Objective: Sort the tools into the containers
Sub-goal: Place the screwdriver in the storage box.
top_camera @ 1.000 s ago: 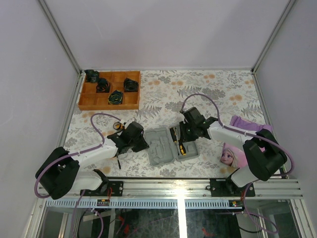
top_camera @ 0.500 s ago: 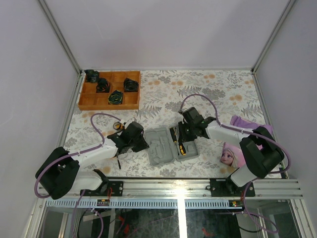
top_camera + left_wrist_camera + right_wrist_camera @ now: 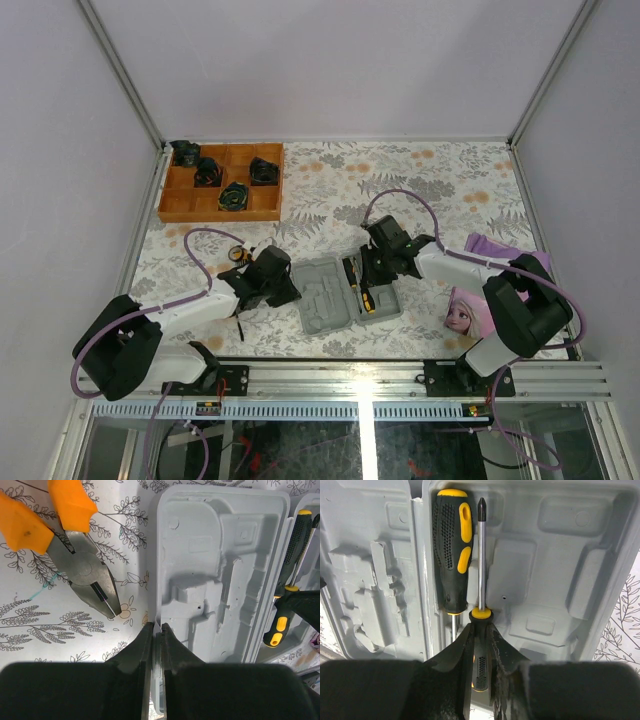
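At worktop (image 3: 340, 190) centre, from above: find grey case (image 3: 345, 292) lying open between the arms. Left wrist: see left gripper (image 3: 156, 627) pinched narrow on case's left rim, pliers (image 3: 75, 555) flat just beside. Right wrist: see right gripper (image 3: 480, 630) clamped on screwdriver (image 3: 481, 555) handle, shaft in right case half, alongside second screwdriver (image 3: 451, 555).

a robot lab cell: plain enclosing walls (image 3: 330, 60), an aluminium rail (image 3: 350, 375), a floral-covered table (image 3: 420, 190).

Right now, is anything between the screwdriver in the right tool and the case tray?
Nothing visible does. The held screwdriver in the right tool is over bare case plastic; a second screwdriver lies alongside, not under it.
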Robot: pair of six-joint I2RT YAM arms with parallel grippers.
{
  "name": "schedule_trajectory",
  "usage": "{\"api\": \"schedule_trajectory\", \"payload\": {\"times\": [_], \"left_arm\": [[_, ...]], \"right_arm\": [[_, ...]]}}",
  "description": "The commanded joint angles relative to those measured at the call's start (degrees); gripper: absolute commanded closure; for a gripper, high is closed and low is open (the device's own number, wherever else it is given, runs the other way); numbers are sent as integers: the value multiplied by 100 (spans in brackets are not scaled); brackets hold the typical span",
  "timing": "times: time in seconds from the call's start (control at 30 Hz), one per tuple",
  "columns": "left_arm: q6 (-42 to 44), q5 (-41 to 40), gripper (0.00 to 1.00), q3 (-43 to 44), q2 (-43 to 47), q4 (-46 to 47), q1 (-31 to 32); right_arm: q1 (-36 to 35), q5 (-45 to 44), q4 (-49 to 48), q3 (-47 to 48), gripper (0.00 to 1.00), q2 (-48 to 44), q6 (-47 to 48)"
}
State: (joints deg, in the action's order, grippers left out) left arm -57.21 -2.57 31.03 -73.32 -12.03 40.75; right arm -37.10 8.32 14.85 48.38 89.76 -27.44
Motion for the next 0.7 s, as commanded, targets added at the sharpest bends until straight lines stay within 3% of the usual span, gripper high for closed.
{"api": "schedule_trajectory", "payload": {"times": [0.0,0.37,0.67], "left_arm": [[-50,-16,100,44,-50,267,54],[256,361,100,-5,-325,850,158],[487,445,100,178,-518,938,215]], "right_arm": [[-56,-365,642,75,100,279,-12],[-593,-923,1208,434,100,1256,-149],[-1002,-989,890,252,100,2012,-462]]}}
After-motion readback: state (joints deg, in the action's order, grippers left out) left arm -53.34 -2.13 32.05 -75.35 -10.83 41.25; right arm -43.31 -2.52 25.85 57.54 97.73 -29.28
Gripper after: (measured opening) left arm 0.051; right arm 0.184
